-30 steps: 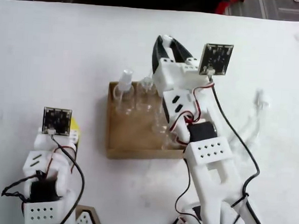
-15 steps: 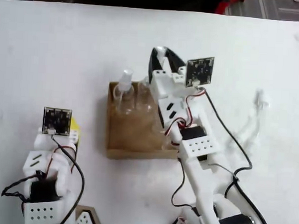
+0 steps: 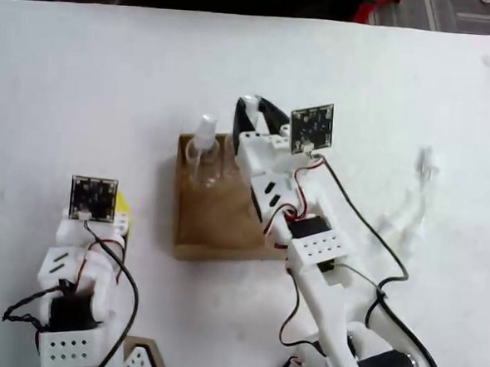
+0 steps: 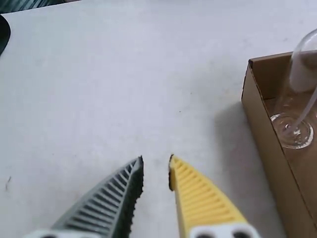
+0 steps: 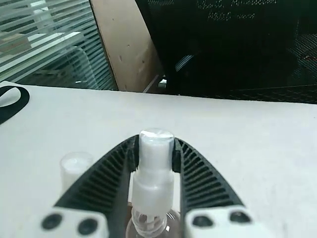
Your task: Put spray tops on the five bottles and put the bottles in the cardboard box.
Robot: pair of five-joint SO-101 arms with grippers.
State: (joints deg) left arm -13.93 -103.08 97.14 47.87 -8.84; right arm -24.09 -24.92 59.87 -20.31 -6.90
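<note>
In the right wrist view my right gripper [image 5: 154, 144] is shut around the white spray top [image 5: 154, 171] of a clear bottle, with a second white top [image 5: 75, 166] beside it. From above, that gripper [image 3: 254, 109] hangs over the back of the cardboard box [image 3: 213, 223]. A clear bottle with a spray top [image 3: 204, 144] stands in the box's back left corner. My left gripper [image 4: 156, 166] rests low over bare table to the left of the box [image 4: 262, 129], its grey and yellow fingers slightly open and holding nothing. A bottle [image 4: 297, 114] shows inside the box.
The right arm [image 3: 308, 237] covers the right half of the box and hides what stands there. Faint clear plastic pieces [image 3: 425, 165] lie on the white table to the right. The table's far edge runs along the back.
The right arm has swung left and drawn back over the box. Its fingers, already shut a second ago, have stayed closed on a bottle's spray top. The left arm has not moved.
</note>
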